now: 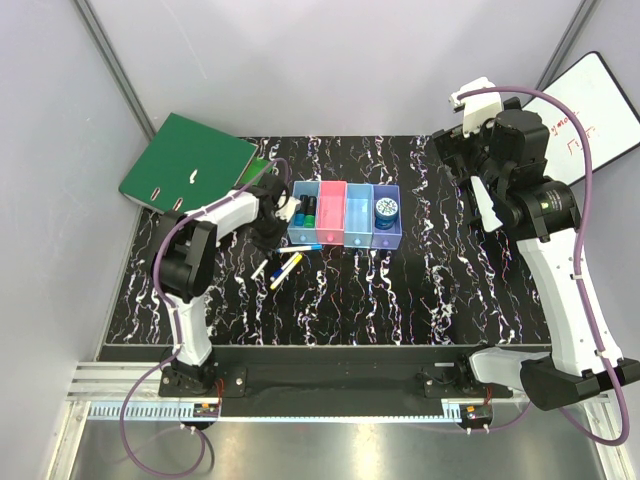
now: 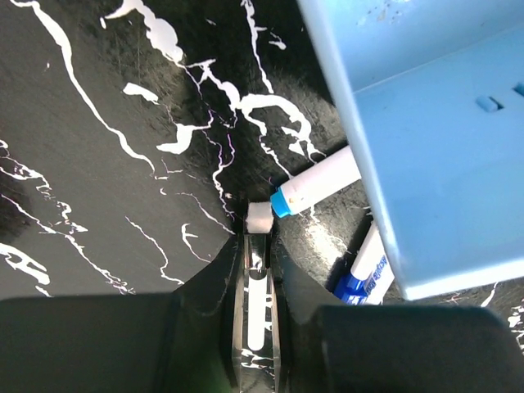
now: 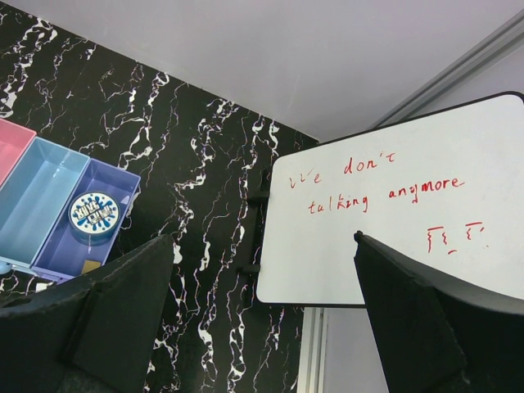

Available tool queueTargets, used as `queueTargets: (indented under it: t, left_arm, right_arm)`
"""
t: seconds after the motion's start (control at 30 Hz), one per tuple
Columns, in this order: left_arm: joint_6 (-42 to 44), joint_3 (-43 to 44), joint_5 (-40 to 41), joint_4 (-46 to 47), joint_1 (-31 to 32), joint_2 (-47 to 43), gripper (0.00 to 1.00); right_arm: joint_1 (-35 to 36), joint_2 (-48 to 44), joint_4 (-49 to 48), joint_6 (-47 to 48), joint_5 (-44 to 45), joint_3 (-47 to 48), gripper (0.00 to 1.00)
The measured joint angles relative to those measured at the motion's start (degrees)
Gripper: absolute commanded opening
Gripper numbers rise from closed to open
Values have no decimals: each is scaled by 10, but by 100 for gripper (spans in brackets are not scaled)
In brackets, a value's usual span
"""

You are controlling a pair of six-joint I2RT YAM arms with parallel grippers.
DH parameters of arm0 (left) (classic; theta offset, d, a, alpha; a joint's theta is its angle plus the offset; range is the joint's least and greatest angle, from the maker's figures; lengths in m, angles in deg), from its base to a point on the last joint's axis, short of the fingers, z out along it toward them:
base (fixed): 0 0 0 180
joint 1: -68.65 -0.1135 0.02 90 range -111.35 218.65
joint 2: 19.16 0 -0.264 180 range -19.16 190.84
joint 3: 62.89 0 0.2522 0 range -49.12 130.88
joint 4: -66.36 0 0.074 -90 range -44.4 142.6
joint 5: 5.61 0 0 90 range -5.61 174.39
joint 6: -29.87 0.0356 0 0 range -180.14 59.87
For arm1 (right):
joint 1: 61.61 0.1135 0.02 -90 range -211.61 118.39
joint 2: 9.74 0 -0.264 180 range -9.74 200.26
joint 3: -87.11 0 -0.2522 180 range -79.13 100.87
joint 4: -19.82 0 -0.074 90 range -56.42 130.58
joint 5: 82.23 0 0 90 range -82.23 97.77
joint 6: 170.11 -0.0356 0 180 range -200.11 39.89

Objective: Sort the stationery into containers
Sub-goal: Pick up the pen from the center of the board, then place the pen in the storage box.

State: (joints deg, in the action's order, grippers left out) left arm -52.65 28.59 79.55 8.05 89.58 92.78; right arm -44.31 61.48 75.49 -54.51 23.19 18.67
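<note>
Glossy black tabletop [image 1: 420,290] veined white like marble. At the overhead view's centre sits a row of four translucent rectangular bins [image 1: 332,239], with a round patterned blue tin [image 1: 387,210] in the purple end bin. The left gripper [image 2: 257,246] fingers pinch a slim white marker [image 2: 256,315] just beside the light blue bin's corner. The right gripper [image 3: 262,246], upper right, has its fingers wide apart and holds nothing.

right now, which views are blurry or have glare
Left wrist view: the jaws are dark blurs at the bottom, glare on the white pen between them; the blue-banded marker is sharp. Right wrist view: jaws out of focus, whiteboard writing legible. Top view: evenly lit, sharp.
</note>
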Motion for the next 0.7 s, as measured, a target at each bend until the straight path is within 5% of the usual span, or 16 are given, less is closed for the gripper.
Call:
queueTargets:
  t: [0.33,0.7]
  left_arm:
    - [-17,122,-37,-62,-11,-54,0]
    - [-130,328,-220,-54,-10,-8,0]
  right_arm:
    - [0,0,0,0,0,0,100]
    - [0,0,0,0,0,0,100]
